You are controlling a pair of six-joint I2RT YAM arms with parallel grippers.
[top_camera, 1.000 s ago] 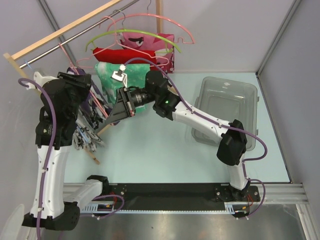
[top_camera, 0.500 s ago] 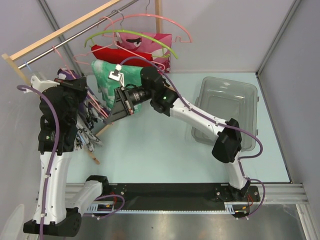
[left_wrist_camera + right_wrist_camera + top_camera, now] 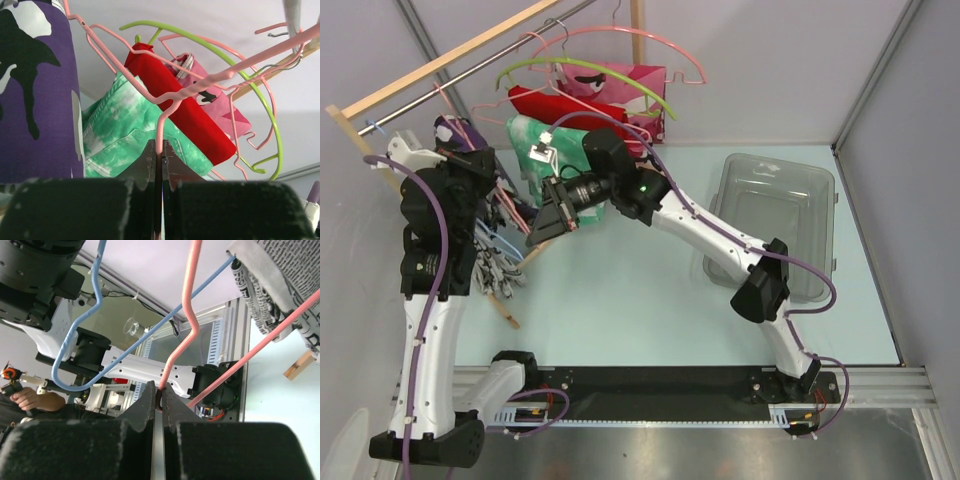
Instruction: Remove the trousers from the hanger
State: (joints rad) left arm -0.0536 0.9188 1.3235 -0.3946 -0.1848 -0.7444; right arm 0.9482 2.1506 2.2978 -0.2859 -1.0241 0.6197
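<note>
Trousers in soft purple, white, grey and black camouflage cloth are seen at the left edge of the left wrist view, at the rail end of the table. The thin pale pink wire hanger is located beside the trousers. Left gripper: jaws closed on the hanger wire. Right gripper: jaws closed on a pink wire, taken as the same hanger. A thin blue hanger and a black-and-white newsprint-patterned garment are noted near the right gripper. A green-and-white mottled garment, a red garment and a lime-green hanger are recorded behind.
</note>
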